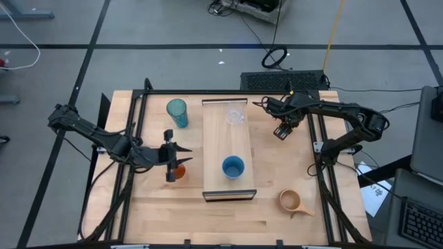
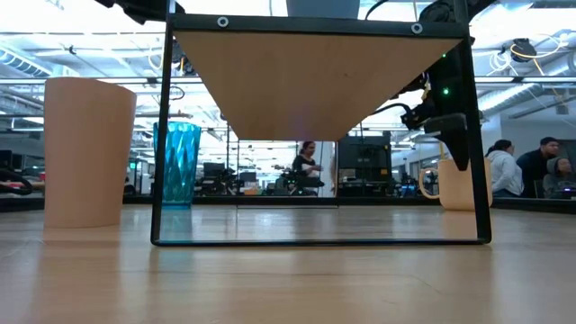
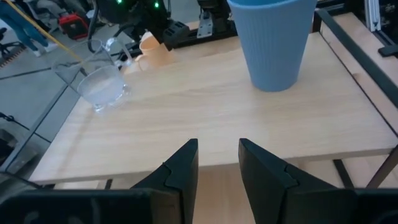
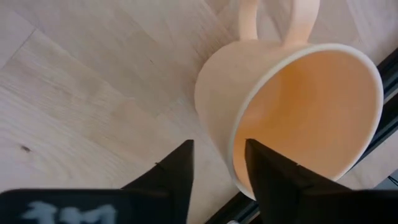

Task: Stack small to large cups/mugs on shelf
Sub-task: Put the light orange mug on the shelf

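Only the blue cup (image 1: 233, 167) and the clear glass cup (image 1: 236, 115) stand on the shelf (image 1: 228, 149), while the teal tumbler (image 1: 177, 112) and the tan handled mug (image 1: 291, 201) wait beside it. Right of the shelf, the right gripper (image 1: 280, 131) is at the orange handled mug (image 4: 298, 118), but I cannot tell if it grips. Left of the shelf, the left gripper (image 1: 169, 164) has its jaws released over the small orange cup (image 1: 181, 172).

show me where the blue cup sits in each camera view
high view: blue cup on the shelf, near its front end.
low view: only its base shows at the top edge, above the shelf's underside.
left wrist view: upper right, standing on the shelf.
right wrist view: not in it.
shared landmark: the shelf itself, the light plank under the cup.
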Controlling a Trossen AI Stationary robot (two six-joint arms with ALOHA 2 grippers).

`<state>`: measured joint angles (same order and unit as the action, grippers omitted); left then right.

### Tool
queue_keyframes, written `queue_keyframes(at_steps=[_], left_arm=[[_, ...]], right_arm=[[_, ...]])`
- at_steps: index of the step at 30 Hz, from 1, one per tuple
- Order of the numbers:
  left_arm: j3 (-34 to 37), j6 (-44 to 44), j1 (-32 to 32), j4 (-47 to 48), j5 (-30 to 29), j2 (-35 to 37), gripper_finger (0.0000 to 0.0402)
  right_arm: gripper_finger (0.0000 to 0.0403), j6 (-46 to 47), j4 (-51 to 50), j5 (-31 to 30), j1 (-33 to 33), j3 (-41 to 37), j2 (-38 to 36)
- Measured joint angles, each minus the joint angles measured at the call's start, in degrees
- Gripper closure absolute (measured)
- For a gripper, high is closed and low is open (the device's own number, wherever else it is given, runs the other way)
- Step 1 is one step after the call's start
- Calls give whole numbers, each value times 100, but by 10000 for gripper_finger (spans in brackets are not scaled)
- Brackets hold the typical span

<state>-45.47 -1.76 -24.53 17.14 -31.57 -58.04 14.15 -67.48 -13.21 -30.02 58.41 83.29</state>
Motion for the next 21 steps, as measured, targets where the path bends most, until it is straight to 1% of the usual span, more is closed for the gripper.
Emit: queue_keyframes(at_steps=[12, 16, 21], left_arm=[[2, -100, 2, 95, 1, 0, 284], [2, -165, 2, 156, 39, 0, 284], [2, -181, 2, 158, 122, 0, 284]], right_arm=[[394, -33, -152, 13, 18, -2, 0], [395, 13, -351, -2, 97, -2, -2], [399, 280, -688, 6, 416, 151, -2]])
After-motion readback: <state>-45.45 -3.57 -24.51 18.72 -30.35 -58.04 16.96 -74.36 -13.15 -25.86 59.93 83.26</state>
